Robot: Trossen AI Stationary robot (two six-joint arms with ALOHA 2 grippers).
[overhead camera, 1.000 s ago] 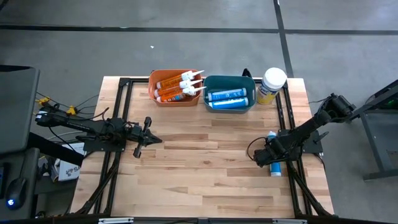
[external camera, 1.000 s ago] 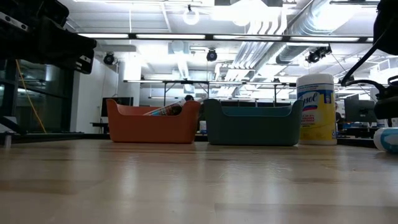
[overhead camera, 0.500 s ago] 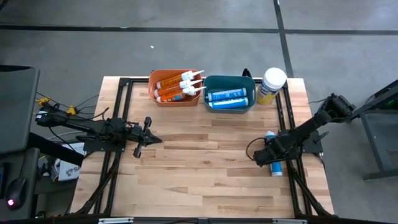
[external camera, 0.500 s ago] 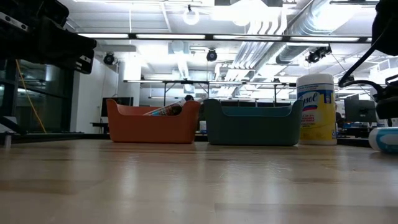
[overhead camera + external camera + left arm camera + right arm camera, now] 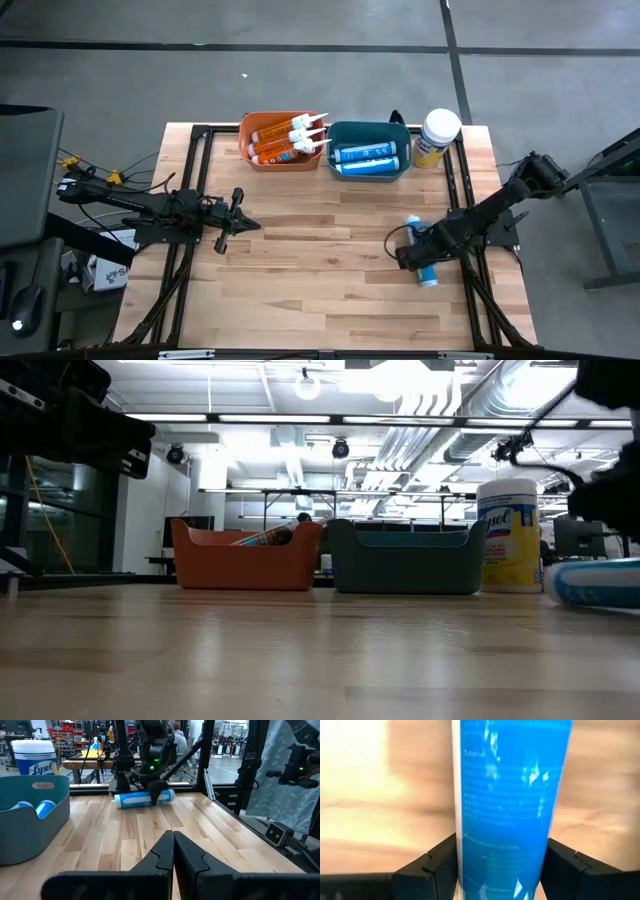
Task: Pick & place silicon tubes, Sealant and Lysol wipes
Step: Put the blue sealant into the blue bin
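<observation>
A blue silicone tube (image 5: 421, 256) with a white end lies level at the table's right, held by my right gripper (image 5: 422, 254), which points down over it. Far off in the left wrist view, the same tube (image 5: 145, 798) shows under that gripper. The Lysol wipes (image 5: 438, 135), a canister with a white lid and yellow label, stand upright on their base at the far right. My left gripper (image 5: 250, 222) waits shut and level at the table's left, holding nothing. My right gripper pinches the tube's middle (image 5: 505, 855) between its two fingers (image 5: 435, 865), which come from above, point down and lie across the tube. The tube stays level in the hold. Whether it rests on the table or hangs just clear, I cannot tell.
An orange bin (image 5: 245, 135) with orange tubes and a teal bin (image 5: 331, 152) with blue tubes stand side by side at the far edge, left of the wipes. Black frame rails run along the table's left and right sides. Bare wood lies between the arms.
My right gripper has gone toward the table's left edge, carrying the blue tube with it and rolling a little about its own axis. The tube has turned slightly and shows longer in the low view. The jaws' gap looks unchanged.
</observation>
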